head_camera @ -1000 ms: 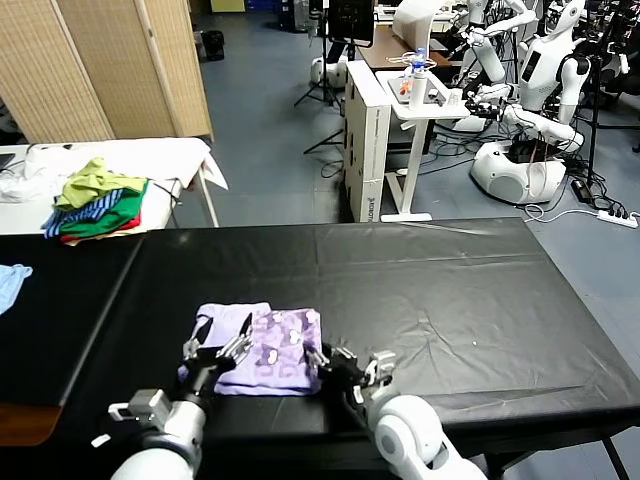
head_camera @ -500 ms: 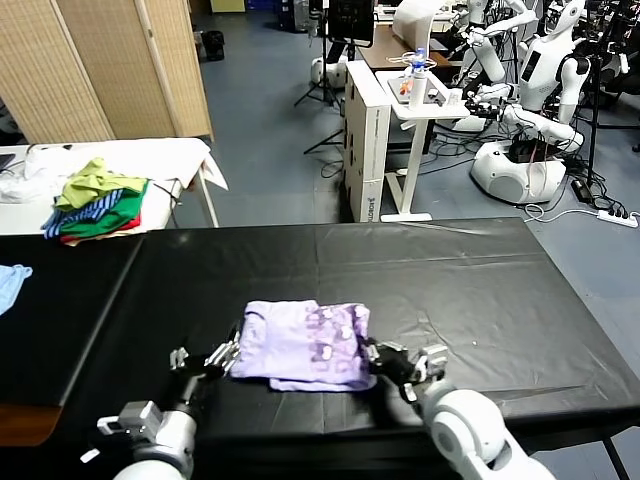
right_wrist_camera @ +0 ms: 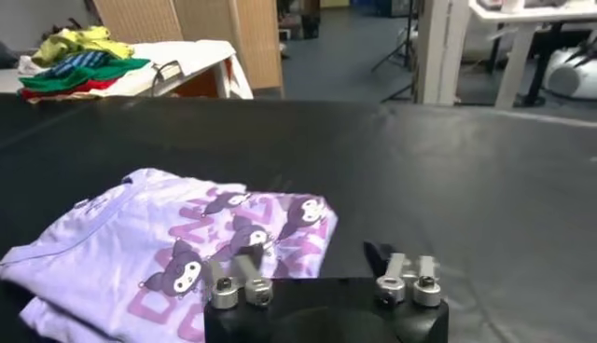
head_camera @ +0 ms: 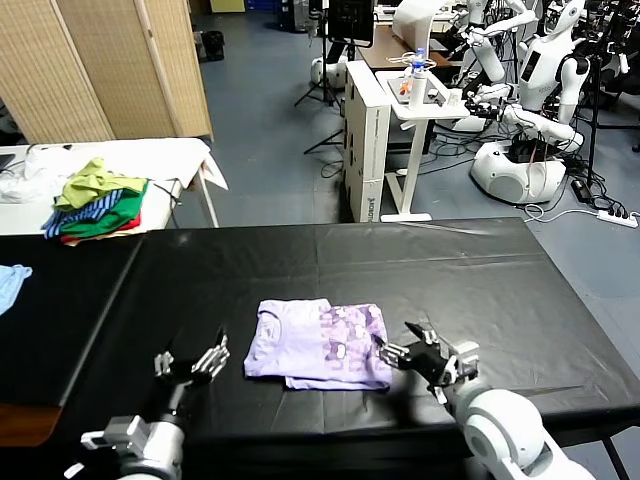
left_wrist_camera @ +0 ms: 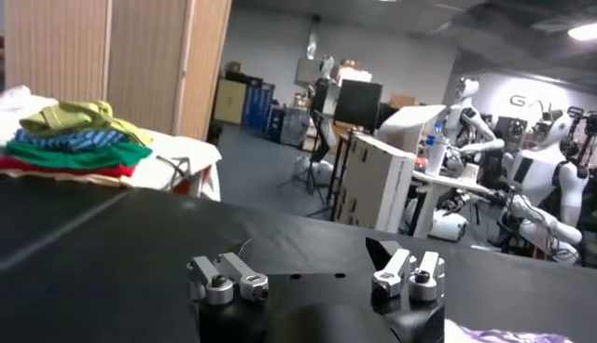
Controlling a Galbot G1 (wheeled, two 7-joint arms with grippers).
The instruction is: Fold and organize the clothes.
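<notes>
The folded T-shirt (head_camera: 318, 344) lies flat on the black desk (head_camera: 480, 290), both end effectors spread and empty, right (head_camera: 425, 357) just beside its edge, left (head_camera: 190, 364) apart; a careless right withdrawal could likely snag that edge and undo the fold.

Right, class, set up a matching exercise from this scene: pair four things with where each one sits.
Things:
1. lavender T-shirt
2. pile of green, striped and red garments
3. left gripper
4. right gripper

Places:
A. on the white side table
B. open, beside the shirt's printed end, not touching it
C. folded flat on the black table
D. open, off the shirt's plain end, apart from it

Pairs: 1-C, 2-A, 3-D, 4-B
</notes>
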